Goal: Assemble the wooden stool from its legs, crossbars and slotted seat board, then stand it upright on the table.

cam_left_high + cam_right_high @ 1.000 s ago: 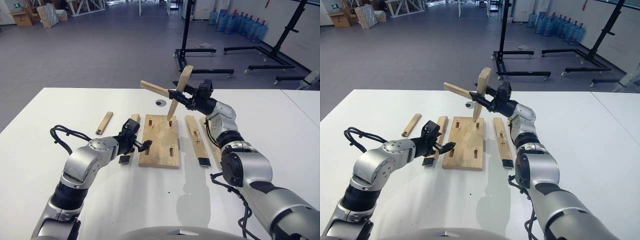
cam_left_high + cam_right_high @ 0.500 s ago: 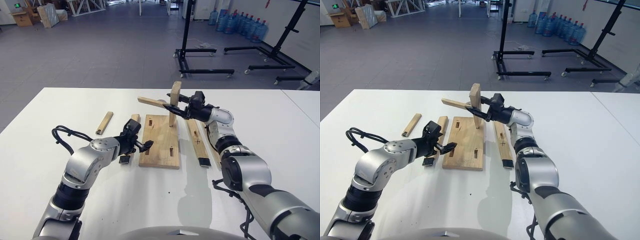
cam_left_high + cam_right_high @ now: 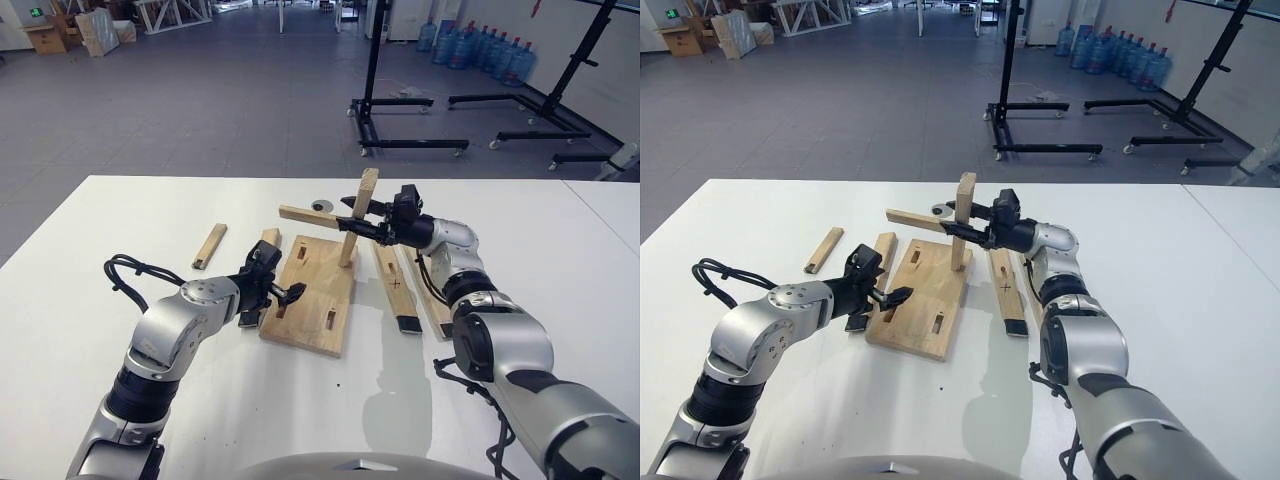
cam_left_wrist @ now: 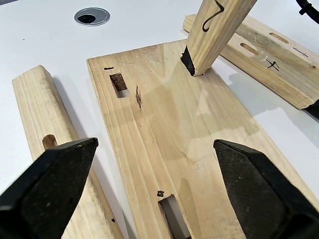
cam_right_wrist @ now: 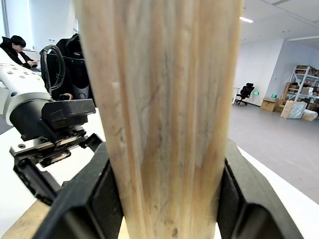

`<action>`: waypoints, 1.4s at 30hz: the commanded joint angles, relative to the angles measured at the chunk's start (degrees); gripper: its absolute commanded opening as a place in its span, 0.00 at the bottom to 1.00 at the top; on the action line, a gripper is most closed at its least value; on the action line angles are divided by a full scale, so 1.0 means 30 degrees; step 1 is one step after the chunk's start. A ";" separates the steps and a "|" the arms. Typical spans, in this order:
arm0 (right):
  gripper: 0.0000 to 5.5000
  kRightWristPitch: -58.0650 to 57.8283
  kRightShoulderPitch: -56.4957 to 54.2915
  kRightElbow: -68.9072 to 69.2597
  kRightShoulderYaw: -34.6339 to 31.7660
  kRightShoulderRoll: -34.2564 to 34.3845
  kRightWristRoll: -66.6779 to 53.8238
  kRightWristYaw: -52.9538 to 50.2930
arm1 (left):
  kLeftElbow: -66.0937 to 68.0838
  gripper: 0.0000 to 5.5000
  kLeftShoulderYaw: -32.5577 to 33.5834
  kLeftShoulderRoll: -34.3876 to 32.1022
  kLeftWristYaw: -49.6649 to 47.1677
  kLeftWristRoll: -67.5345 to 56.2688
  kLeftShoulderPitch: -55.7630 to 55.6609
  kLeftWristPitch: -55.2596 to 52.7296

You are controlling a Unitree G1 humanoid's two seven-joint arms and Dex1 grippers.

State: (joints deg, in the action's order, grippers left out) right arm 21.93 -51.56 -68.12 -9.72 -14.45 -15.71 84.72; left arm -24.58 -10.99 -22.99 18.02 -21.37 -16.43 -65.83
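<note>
My right jaws (image 3: 360,224), just above the middle of the frame, are clamped on a leg (image 3: 366,188). The leg stands nearly upright, its top leaning a little toward the upper right, and a crossbar (image 3: 305,214) sticks out of it to the left. What matters for the next move is the leg's lower end (image 4: 198,63). It touches the seat board (image 3: 310,300) at the far right corner, where I judge a slot to be, but I cannot tell whether the end has entered it. The board lies flat and skewed, its long axis running from lower left to upper right. My left jaws (image 3: 283,278) hang open right at its left edge, so that arm is the nearer one to steady it. Two open slots (image 4: 118,82) show on the board's left side. A loose leg (image 3: 268,240) lies just beside the board on the left, a short piece (image 3: 209,245) lies farther left, and more legs (image 3: 392,280) lie to the right. The bench (image 3: 120,230) is white and smooth, so I expect the board to slide. Behind it are open floor and black wheeled stands (image 3: 400,100).
</note>
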 commanded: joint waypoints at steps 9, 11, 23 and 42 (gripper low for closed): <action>0.37 -0.4663 0.0348 -0.1288 0.2634 0.0206 0.2517 -0.5206 | -0.0052 0.78 -0.0018 0.0160 0.0014 0.0323 0.0007 0.0325; 0.37 -0.6156 0.0091 -0.1505 0.2251 0.0364 0.2031 -0.6056 | -0.0047 0.78 -0.0032 0.0181 0.0018 0.0335 0.0004 0.0344; 0.37 -0.6354 0.0848 -0.1329 0.4225 -0.0287 0.3347 -0.6539 | 0.0086 0.78 0.0056 0.0348 -0.0034 0.0540 -0.0038 0.0439; 0.80 -0.7275 -0.0175 -0.0544 0.2022 -0.0004 0.2063 -0.5549 | 0.0478 0.78 0.0372 0.0280 0.0223 0.0710 -0.0139 0.0686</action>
State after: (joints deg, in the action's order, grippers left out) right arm 0.02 -51.36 -70.94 -4.32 -13.15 -10.86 67.08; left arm -23.99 -10.85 -21.70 18.08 -19.51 -16.43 -64.70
